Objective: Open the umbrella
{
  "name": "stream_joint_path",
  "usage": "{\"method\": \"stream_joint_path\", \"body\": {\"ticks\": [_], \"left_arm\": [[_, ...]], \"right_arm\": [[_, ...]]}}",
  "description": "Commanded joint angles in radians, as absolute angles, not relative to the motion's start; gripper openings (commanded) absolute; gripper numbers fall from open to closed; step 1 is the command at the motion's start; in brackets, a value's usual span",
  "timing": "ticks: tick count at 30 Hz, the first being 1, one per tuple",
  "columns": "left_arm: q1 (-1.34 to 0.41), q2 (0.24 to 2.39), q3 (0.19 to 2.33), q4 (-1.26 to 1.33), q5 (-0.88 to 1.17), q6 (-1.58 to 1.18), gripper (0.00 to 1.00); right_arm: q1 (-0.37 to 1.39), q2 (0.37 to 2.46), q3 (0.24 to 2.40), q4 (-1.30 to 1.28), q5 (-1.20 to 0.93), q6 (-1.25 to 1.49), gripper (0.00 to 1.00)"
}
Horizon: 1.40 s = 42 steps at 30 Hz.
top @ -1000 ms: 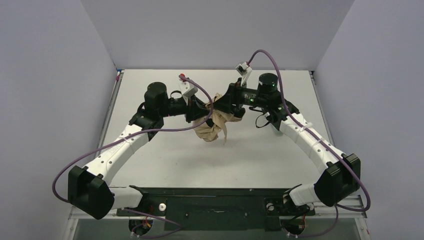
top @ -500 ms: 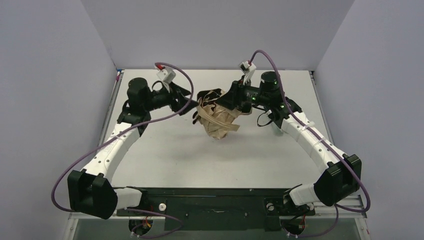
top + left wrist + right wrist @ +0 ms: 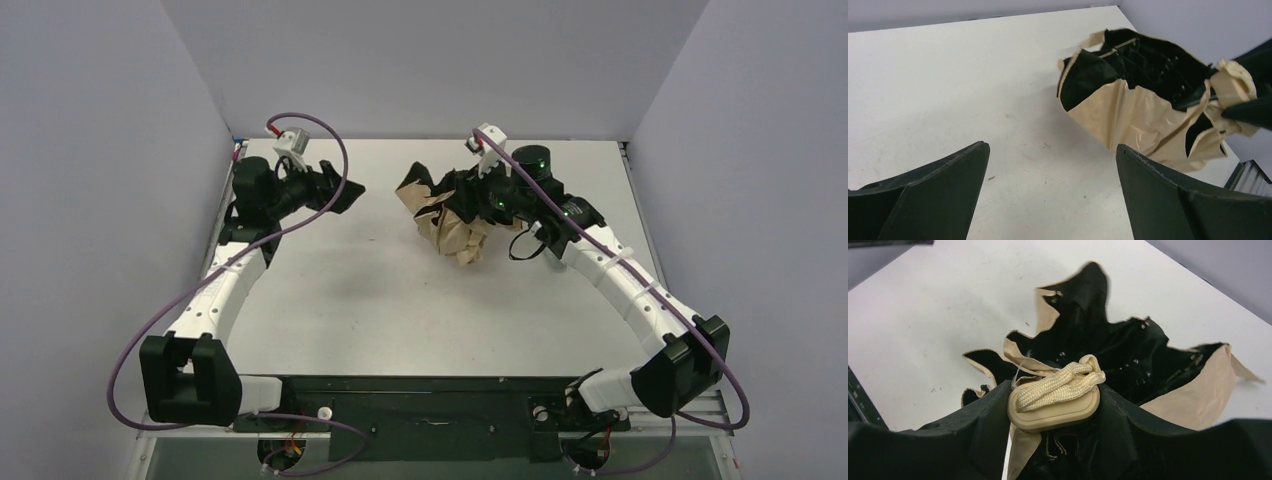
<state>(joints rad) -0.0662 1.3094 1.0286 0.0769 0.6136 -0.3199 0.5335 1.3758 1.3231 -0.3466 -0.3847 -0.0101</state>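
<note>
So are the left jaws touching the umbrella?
Apart. The left wrist view shows bare table between the open left jaws and the umbrella.

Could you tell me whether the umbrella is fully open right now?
Not open: the umbrella canopy is crumpled and slack, black lining showing, while the right pincer grips its handle.

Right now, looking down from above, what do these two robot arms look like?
The left arm and right arm match: white tube-shaped segments joined by chunky black joints. A thin purple cable loops loosely along each. The left tool and right tool are black, each with two broad wedge-shaped fingers. Tiny green lights glow on the right arm.
</note>
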Motion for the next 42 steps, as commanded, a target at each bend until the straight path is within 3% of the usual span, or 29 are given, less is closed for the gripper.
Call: {"method": "stream_joint_path", "body": {"ticks": [1,6,11,15,26,28,29,30,32,36,42], "left_arm": [[-0.126,1.269,1.025,0.137,0.679,-0.293,0.97],[-0.317,1.237,1.042,0.113,0.608,-0.141,0.97],[-0.464,1.252,1.084,0.121,0.427,-0.040,0.97],[-0.560,1.295,1.121,0.140,0.398,-0.037,0.97],[-0.663,1.392,1.131,0.202,0.083,0.079,0.98],[-0.665,1.395,1.123,0.207,0.089,0.105,0.85],[-0.665,1.392,1.117,0.211,0.103,0.110,0.70],[-0.666,1.386,1.104,0.221,0.114,0.120,0.63],[-0.666,1.368,1.078,0.235,0.160,0.138,0.34],[-0.667,1.342,1.051,0.207,0.176,0.145,0.02],[-0.662,1.307,1.004,0.165,0.172,0.149,0.00]], "right_arm": [[0.399,1.381,1.424,-0.239,-0.393,0.069,0.00],[0.416,1.366,1.398,-0.117,-0.560,0.226,0.00],[0.420,1.360,1.367,-0.013,-0.574,0.420,0.00],[0.434,1.354,1.361,0.050,-0.588,0.501,0.00],[0.495,1.343,1.335,0.125,-0.638,0.602,0.00],[0.496,1.346,1.336,0.135,-0.643,0.620,0.00],[0.496,1.348,1.337,0.137,-0.646,0.623,0.00],[0.496,1.349,1.340,0.139,-0.647,0.625,0.00],[0.492,1.352,1.345,0.141,-0.649,0.629,0.00],[0.471,1.358,1.363,0.154,-0.640,0.645,0.00],[0.428,1.379,1.418,0.156,-0.628,0.647,0.00]]}}
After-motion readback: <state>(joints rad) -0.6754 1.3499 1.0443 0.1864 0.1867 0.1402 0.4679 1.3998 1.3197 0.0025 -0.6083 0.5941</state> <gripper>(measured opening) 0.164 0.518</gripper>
